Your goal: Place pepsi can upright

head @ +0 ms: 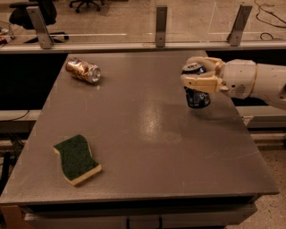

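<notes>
This looks like a robotics lab in an office-type workspace. A plain grey bench is edged at the back by a low glass partition on metal posts. Wheeled office chairs and loose cables sit on the floor beyond. The robot's gripper hangs over the bench's right rear, clasping the pepsi can.

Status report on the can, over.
Gripper shut on pepsi can, right side of table. Can near upright, close to surface. Copper can, sponge far left, clear.
</notes>
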